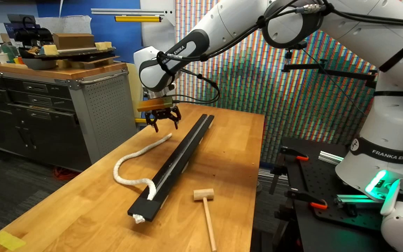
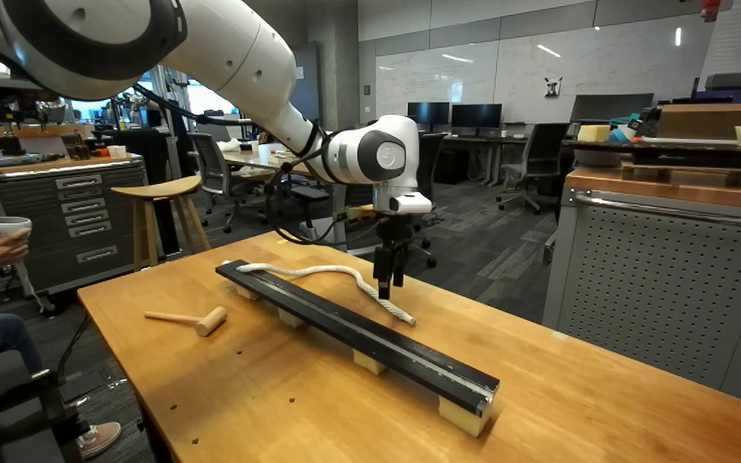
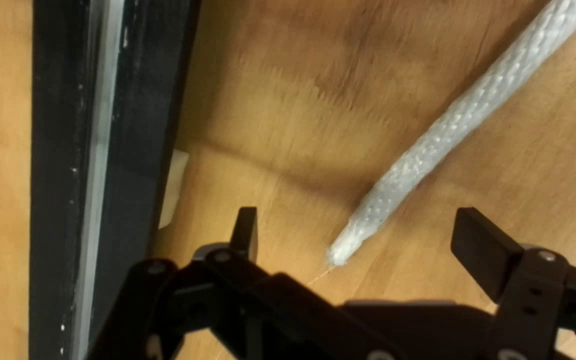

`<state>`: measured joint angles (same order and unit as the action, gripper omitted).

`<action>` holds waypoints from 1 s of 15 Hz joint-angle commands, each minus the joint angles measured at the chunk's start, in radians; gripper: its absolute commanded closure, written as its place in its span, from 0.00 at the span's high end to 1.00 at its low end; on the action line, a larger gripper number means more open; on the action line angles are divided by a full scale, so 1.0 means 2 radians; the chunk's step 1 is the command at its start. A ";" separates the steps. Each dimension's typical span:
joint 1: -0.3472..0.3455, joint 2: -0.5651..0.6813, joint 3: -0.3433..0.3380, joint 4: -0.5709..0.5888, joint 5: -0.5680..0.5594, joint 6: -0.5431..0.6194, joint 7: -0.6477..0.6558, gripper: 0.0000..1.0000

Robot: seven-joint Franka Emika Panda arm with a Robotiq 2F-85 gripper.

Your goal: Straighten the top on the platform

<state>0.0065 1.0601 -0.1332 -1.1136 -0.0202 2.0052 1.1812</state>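
Your claw (image 1: pixel 167 128) hangs above the table (image 1: pixel 229 148), fingers spread. In the wrist view, the white rope (image 3: pixel 435 149) trails from between them toward half past one, with the black bar (image 3: pixel 133 160) at nine. In an exterior view, the rope's other end lies on the bar at about your claw's six o'clock, the mallet (image 1: pixel 207 214) at five.

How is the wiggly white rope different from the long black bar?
Color: the rope is white, but the bar is black with a paler stripe running along it. Shape: the rope bends in curves, while the bar is straight. Place: much of the rope lies on the wooden table, but the bar sits up on pale blocks. The same: both are long and narrow.
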 commanded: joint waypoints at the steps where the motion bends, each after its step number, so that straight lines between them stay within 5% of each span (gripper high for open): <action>1: 0.001 0.016 -0.005 0.016 0.011 0.011 0.018 1.00; 15: -0.022 0.072 0.003 0.083 0.039 0.029 0.022 1.00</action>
<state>-0.0192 1.1482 -0.1324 -1.0451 0.0280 2.0698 1.2220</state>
